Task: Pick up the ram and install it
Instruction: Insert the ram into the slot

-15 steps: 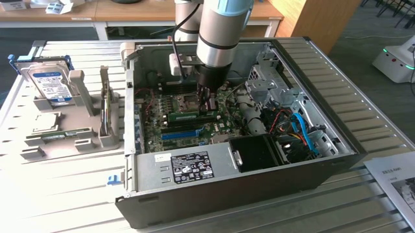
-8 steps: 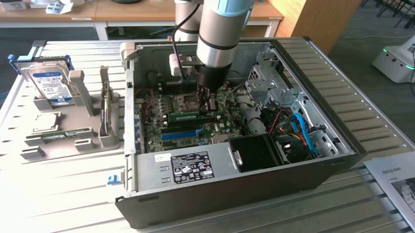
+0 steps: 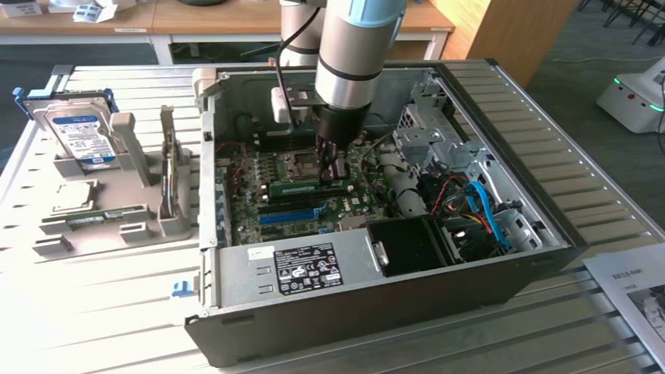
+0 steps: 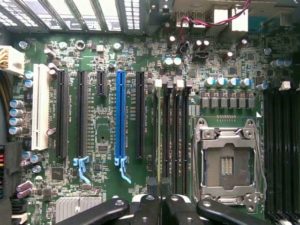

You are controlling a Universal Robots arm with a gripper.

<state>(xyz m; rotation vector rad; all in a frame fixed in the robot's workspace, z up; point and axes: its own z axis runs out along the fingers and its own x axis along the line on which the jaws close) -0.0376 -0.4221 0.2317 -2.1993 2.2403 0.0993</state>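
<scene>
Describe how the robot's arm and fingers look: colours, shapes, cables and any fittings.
The arm is a silver-grey cylinder with a light blue cap at its joint, narrowing to a black wrist section. A black cable runs down beside it towards a white block on its side. The fingers are black jointed links with round silver bolts.

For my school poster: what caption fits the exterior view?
Robot gripper holds the green ram at the motherboard slots inside an open computer case.
</scene>
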